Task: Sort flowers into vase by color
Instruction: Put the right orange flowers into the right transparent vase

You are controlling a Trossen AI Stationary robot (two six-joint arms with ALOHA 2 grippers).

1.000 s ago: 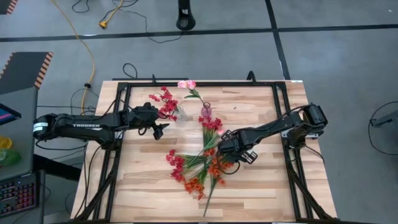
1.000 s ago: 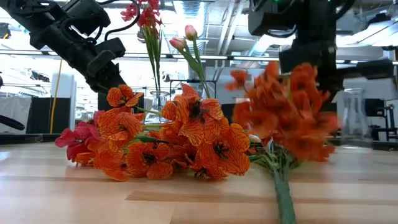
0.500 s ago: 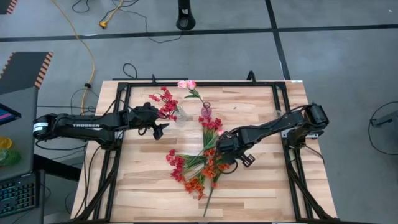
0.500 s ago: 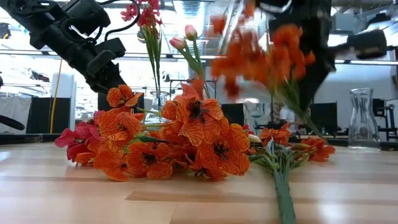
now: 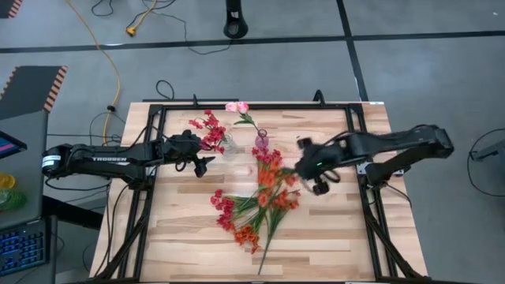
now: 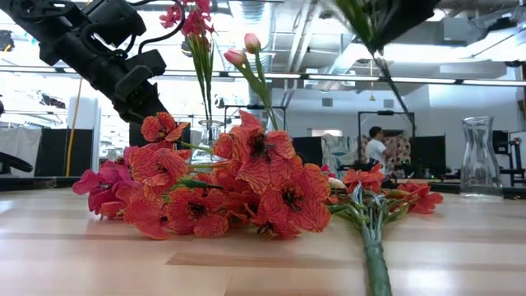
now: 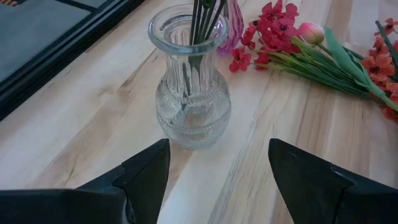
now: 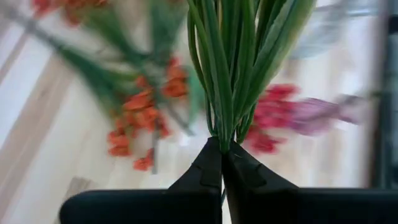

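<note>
Stems of an orange sprig (image 8: 230,74) sit pinched in the closed right gripper (image 8: 222,163), lifted over the flower pile (image 5: 252,211) mid-table. Light and floppy, it likely swings; gripping low on the stems seems best. Left gripper (image 7: 217,165) waits open-jawed by the glass vase (image 7: 191,87) holding red flowers.

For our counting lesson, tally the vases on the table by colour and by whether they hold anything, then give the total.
Clear vase holding stems: 1
Clear vase, empty: 1
Pink vase: 1
Total: 3
</note>
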